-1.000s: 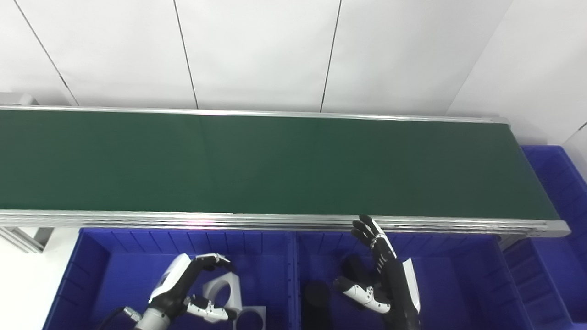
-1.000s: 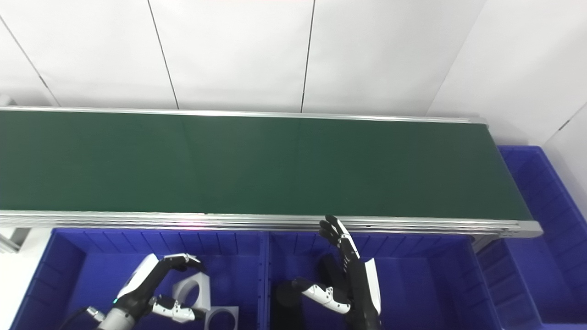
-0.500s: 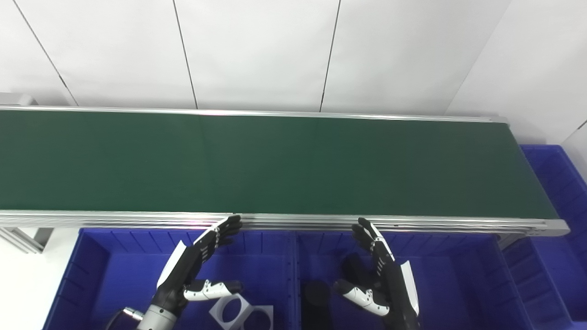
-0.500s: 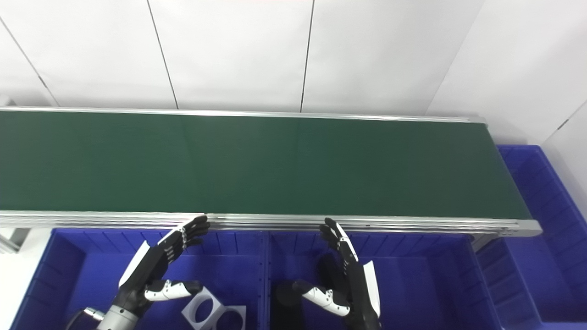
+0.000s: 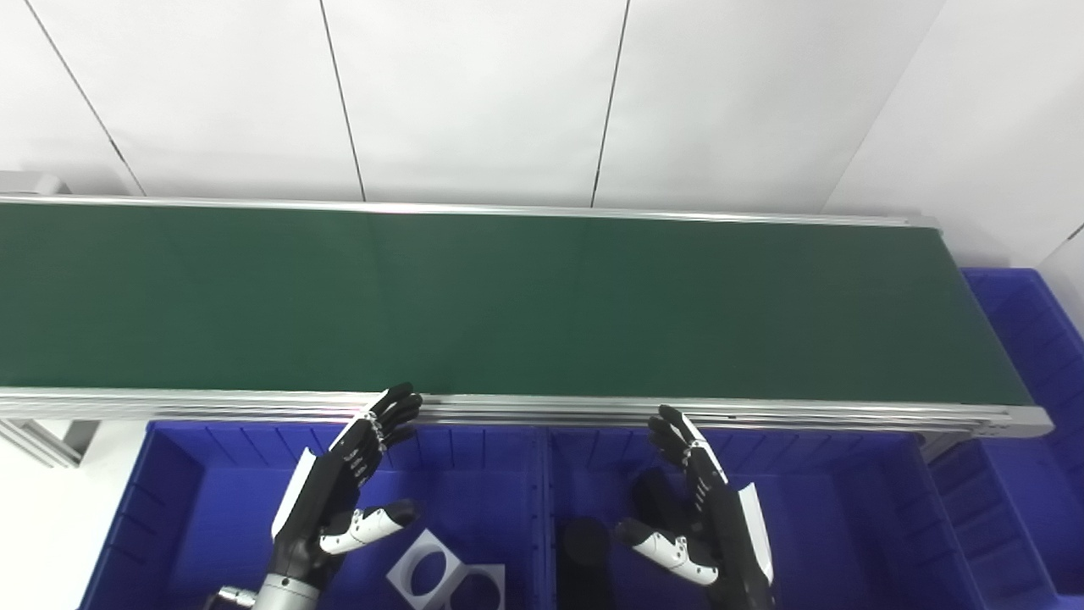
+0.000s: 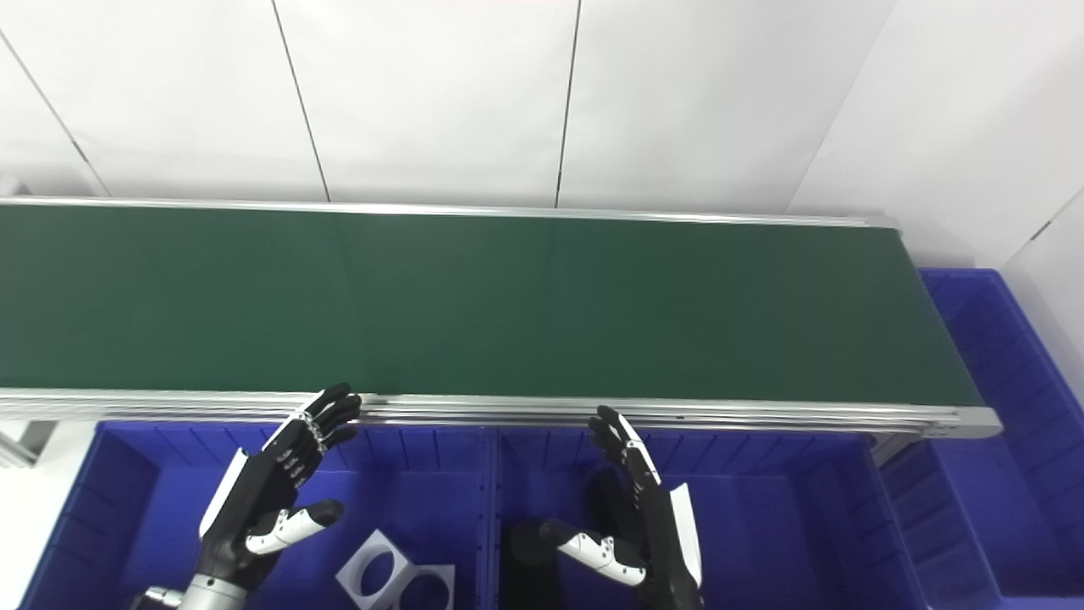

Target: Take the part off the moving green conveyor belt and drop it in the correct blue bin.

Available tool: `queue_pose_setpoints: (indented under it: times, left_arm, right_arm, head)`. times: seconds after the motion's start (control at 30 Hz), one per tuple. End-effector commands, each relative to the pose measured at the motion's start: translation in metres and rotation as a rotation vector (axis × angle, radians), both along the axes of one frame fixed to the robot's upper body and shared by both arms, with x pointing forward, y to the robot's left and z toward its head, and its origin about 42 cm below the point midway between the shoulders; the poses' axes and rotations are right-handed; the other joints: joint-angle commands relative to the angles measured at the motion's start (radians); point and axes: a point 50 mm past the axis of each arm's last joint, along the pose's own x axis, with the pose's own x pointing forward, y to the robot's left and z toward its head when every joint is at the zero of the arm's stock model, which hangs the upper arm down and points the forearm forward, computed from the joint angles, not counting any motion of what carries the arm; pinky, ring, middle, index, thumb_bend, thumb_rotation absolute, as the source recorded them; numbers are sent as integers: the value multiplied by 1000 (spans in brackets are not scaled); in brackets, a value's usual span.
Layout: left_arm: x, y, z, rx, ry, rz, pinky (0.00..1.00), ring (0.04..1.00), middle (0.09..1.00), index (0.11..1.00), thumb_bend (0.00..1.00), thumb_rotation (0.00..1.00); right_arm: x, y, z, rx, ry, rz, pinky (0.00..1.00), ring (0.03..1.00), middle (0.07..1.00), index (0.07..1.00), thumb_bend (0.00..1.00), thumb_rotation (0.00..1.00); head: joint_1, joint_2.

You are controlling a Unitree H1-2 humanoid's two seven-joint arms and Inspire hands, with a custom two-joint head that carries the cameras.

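The green conveyor belt (image 5: 508, 296) runs across the view and carries no part. My left hand (image 5: 339, 496) hovers open above the left blue bin (image 5: 169, 483), fingertips near the belt's front rail. Two grey square parts with round holes (image 5: 445, 576) lie on that bin's floor, just right of the hand. My right hand (image 5: 707, 517) is open above the middle blue bin (image 5: 855, 517), fingers pointing up toward the rail. Black cylindrical parts (image 5: 584, 546) lie in that bin beside it.
A third blue bin (image 5: 1033, 356) sits past the belt's right end. The aluminium front rail (image 5: 542, 411) separates the belt from the bins. A white panelled wall stands behind the belt.
My left hand let go of the grey part, which now lies in the left bin, then opened and rose toward the rail. The right hand barely moved.
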Motion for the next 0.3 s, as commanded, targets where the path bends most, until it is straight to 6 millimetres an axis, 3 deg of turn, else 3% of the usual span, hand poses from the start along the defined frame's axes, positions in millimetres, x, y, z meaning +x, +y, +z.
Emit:
queue_pose_setpoints:
  times: [0.0, 0.27]
  left_arm:
    - [2, -1, 6, -18, -49, -4, 849, 867, 857, 867, 932, 522]
    - [1, 2, 1, -46, -36, -8, 848, 865, 848, 859, 925, 478]
  right_arm:
    - [2, 1, 10, 9, -75, 19, 863, 851, 852, 901, 953, 578]
    - [2, 2, 9, -4, -78, 18, 853, 847, 852, 901, 945, 583]
  head:
    - [2, -2]
    - [9, -1]
